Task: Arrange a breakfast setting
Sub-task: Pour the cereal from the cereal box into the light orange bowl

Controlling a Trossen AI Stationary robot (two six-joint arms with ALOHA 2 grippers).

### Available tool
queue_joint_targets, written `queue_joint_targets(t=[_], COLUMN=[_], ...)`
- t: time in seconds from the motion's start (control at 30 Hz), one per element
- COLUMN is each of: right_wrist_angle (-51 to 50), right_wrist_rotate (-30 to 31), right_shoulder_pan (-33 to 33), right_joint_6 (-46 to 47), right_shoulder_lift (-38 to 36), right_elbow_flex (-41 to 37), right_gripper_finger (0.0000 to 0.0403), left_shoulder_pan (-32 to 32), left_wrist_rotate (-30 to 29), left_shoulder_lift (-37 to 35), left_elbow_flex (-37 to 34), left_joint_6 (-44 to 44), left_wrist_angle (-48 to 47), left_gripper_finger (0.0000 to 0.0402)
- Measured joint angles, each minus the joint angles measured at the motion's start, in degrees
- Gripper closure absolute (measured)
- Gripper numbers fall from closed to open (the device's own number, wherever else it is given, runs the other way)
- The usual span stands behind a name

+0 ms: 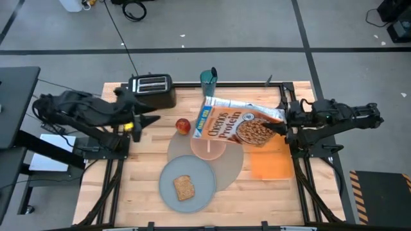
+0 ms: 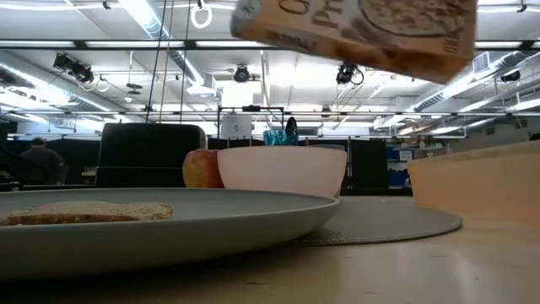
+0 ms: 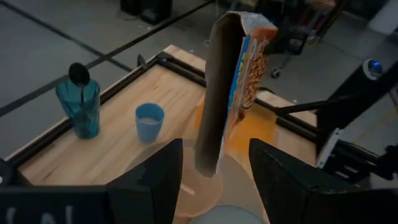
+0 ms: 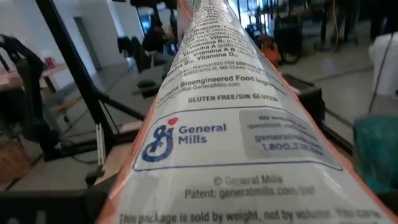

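Observation:
My right gripper (image 1: pixel 282 127) is shut on a Cheerios cereal box (image 1: pixel 234 125), held tilted in the air over the translucent pink bowl (image 1: pixel 209 147). The bowl stands on the round grey-beige placemat (image 1: pixel 226 168). The grey plate (image 1: pixel 186 183) carries the toast slice (image 1: pixel 184 187). The red apple (image 1: pixel 183 125) lies on the table left of the bowl. My left gripper (image 3: pixel 214 186) is open and empty near the apple, left of the box. The light-blue cup (image 3: pixel 149 121) stands on the wood beyond the bowl. The black spoon (image 3: pixel 78 73) stands in a teal glass (image 3: pixel 81 106). My right gripper holds the cereal box by its right-hand end (image 1: pixel 273 123), coming level from the table's right side. The box's narrow side (image 4: pixel 230 124) fills the wrist view and hides the fingers. The box is lifted clear, over the bowl.
The black toaster (image 1: pixel 152 90) stands at the table's far left. The orange rectangular mat (image 1: pixel 270 162) lies at the right, under my right arm. A black frame (image 1: pixel 292 96) borders the wooden table. Bare wood shows near the front right.

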Motion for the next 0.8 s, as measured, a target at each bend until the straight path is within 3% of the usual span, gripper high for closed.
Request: queue_joint_targets(t=[0.2, 0.33, 0.5, 0.8], right_wrist_angle=[-10.69, -19.36, -26.44, -33.05], right_wrist_rotate=[-0.39, -0.41, -0.43, -0.33], right_shoulder_pan=[0.0, 0.0, 0.0, 0.0], right_joint_6=[1.16, 1.12, 0.18, -7.15], right_shoulder_lift=[-5.22, -4.8, 1.19, 17.44], right_elbow_flex=[0.03, 2.57, 8.5, 20.4], right_gripper_finger=[0.0172, 0.0172, 0.0172, 0.0172], left_shoulder_pan=[2.15, 5.53, 9.05, 12.91], left_wrist_rotate=[-0.97, 1.22, 5.84, 6.06], left_shoulder_lift=[4.34, 5.77, 6.61, 6.93], left_elbow_flex=[0.0, 0.0, 0.0, 0.0], left_joint_6=[-0.44, -0.56, 0.51, 3.59], left_wrist_angle=[0.23, 2.11, 3.49, 4.28], left_gripper_finger=[0.021, 0.021, 0.021, 0.021])
